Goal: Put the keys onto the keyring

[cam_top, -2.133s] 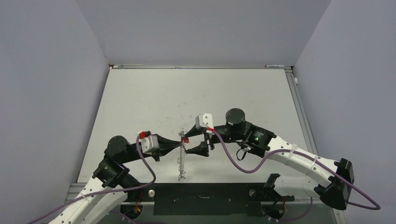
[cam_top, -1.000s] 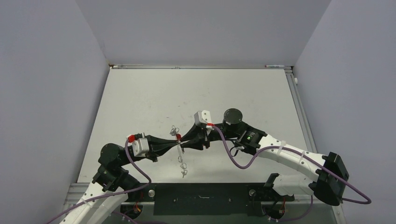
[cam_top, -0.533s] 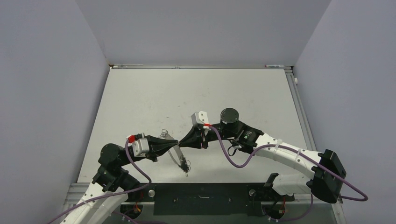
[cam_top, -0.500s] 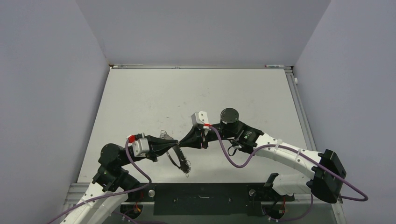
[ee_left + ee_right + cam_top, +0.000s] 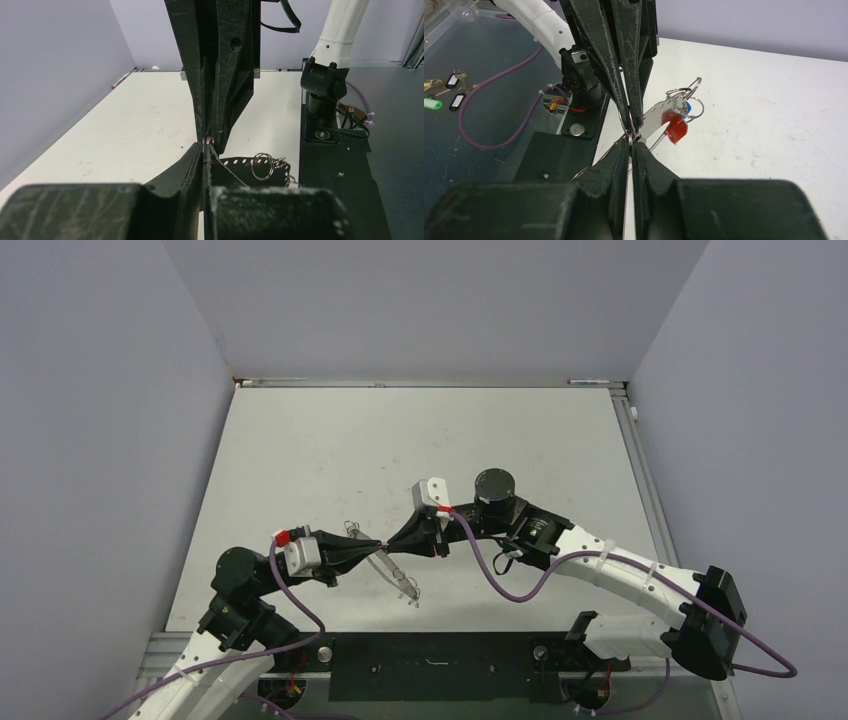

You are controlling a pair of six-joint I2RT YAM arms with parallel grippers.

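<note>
Above the table (image 5: 300, 460), both jaws pinch the keyring (image 5: 392, 572).

1. White tubular arm links (image 5: 620, 572) above the black base plate (image 5: 430, 668), black round joint housings (image 5: 240, 567).
2. Purple cables (image 5: 500, 585) beyond the plate.
3. Red tape bands (image 5: 283, 536), pale grey wrist camera blocks (image 5: 432, 493).
4. Black scratched plastic fingers (image 5: 654, 175).

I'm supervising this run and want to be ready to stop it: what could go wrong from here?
Both the left gripper and right gripper pinch the thin keyring tip to tip; pulling apart could bend it or make it slip. The red key hangs free beside the tips and might swing against them.
</note>
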